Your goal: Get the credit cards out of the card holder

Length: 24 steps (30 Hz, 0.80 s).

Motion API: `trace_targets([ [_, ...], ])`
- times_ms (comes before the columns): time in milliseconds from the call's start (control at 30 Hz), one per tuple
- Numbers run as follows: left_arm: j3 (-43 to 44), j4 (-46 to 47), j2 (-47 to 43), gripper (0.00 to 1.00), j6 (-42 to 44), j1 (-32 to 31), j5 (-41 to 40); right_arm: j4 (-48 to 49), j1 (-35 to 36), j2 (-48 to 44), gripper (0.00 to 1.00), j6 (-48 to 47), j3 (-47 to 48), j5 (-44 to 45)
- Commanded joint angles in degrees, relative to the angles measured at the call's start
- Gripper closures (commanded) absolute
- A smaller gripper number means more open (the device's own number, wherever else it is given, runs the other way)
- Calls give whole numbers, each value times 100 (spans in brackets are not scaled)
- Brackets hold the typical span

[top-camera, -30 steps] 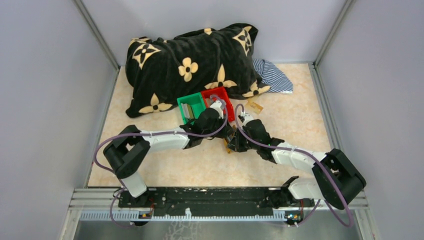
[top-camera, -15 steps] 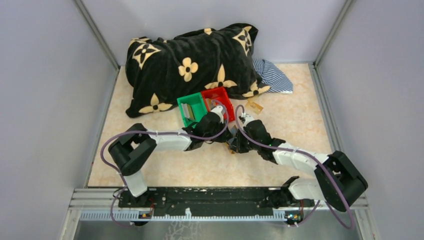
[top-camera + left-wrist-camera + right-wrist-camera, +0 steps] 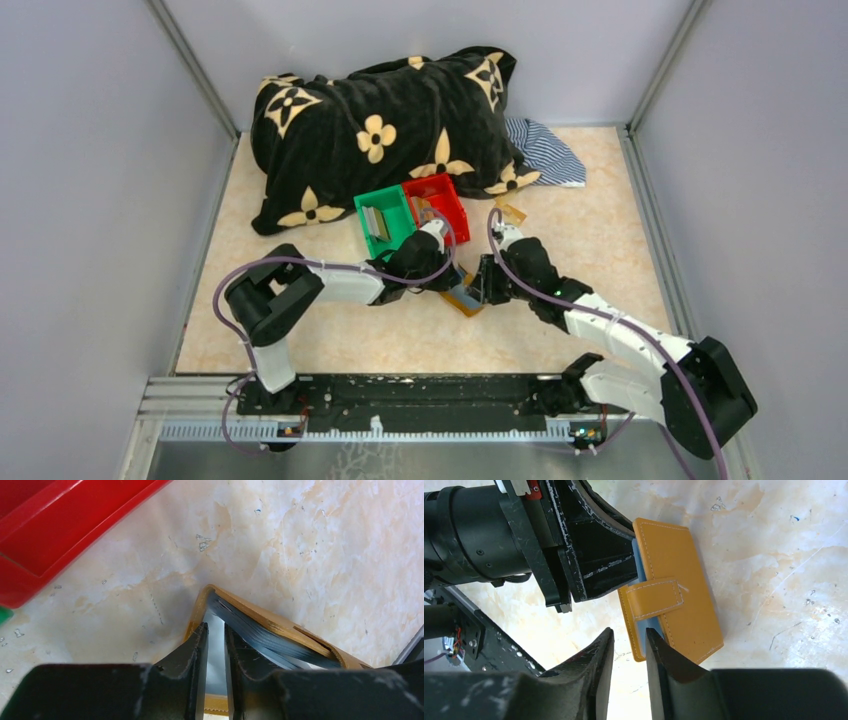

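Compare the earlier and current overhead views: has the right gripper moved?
Yes. The right gripper has shifted rightward, farther from the red bin, exposing the card holder.

Card holder (image 3: 676, 570): tan leather, partly open, strap tab wrapped over edge, grey-blue lining peeking.

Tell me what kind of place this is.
Probably a robot test cell: plain grey walls, a left arm and right arm bolted to a metal rail, and props, a flowered pillow, a green bin and a red bin, on a marble-look tabletop.
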Motion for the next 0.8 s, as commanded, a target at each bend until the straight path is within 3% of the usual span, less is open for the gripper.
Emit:
trace_targets([
  [0,42,-124,271,75,17,12,136,118,-99,-146,66,-81,204,-78],
  [267,49,-168,262,76,95,17,186,55,-299,180,65,-164,230,188],
  [767,-90,-99,261,76,114,68,201,715,-494,1013,64,-262,285,-625],
])
